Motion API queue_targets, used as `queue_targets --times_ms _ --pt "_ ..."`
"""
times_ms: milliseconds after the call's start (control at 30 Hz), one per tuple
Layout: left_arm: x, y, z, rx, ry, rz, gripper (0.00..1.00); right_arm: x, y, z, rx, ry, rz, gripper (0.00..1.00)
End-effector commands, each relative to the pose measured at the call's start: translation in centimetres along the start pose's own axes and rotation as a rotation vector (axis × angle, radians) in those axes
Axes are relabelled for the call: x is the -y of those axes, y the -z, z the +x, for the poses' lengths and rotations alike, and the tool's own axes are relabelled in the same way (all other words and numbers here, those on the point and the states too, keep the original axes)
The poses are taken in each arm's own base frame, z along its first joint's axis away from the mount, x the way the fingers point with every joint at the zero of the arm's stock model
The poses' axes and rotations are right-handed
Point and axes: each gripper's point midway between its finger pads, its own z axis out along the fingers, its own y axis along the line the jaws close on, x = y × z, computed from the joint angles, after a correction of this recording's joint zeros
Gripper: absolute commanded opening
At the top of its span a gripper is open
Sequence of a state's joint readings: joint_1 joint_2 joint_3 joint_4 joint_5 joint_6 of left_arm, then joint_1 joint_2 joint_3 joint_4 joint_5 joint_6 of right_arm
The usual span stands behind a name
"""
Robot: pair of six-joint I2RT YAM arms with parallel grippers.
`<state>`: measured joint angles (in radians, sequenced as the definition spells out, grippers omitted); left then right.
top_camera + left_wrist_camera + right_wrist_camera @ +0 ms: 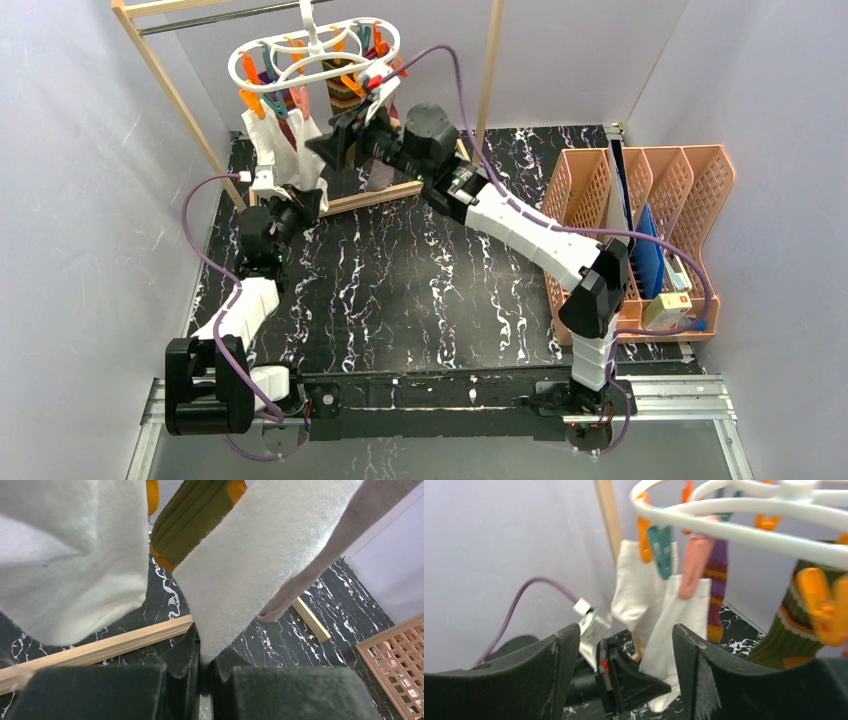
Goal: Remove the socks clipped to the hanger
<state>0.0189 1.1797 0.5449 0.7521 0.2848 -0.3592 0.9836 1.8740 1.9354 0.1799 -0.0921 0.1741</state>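
Left gripper (pixel 202 674) clamped on the white sock's (pixel 250 565) lower end — right gripper (pixel 626 645) jaws apart, empty.
Sock hangs from a pink peg (pixel 693 567) on the hanger (pixel 313 42), beside striped socks (pixel 716 590) — hanger hooked on the wooden rack (pixel 160 75), far left of the table (pixel 420 290).

Black marbled table (pixel 400 290) — wooden rack (pixel 175 95), peach organizer (pixel 585 175).
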Motion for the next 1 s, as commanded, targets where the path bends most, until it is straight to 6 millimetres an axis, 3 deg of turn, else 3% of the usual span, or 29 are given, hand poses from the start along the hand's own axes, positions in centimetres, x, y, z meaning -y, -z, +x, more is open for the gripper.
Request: queue_targets --times_ms 0,267,467,600,967 --pt "0.0 0.4 0.6 -0.025 -0.023 -0.005 0.00 3.4 -0.1 -4.8 0.124 -0.086 -0.001 0.71" --pt "-0.2 0.4 0.8 -0.031 -0.026 -0.013 0.00 3.9 -1.0 -5.0 0.150 -0.109 0.036 0.69" --pt "-0.4 0.3 1.0 -0.037 -0.025 -0.020 0.00 0.0 -2.5 -4.2 0.130 -0.044 0.033 0.67" --pt "0.0 0.2 1.3 -0.046 -0.027 -0.010 0.00 -1.2 -3.1 -4.1 0.137 -0.017 0.087 0.65" --pt "0.8 0.0 1.8 -0.064 -0.029 0.007 0.00 1.1 -2.1 -5.2 0.187 -0.004 0.269 0.60"
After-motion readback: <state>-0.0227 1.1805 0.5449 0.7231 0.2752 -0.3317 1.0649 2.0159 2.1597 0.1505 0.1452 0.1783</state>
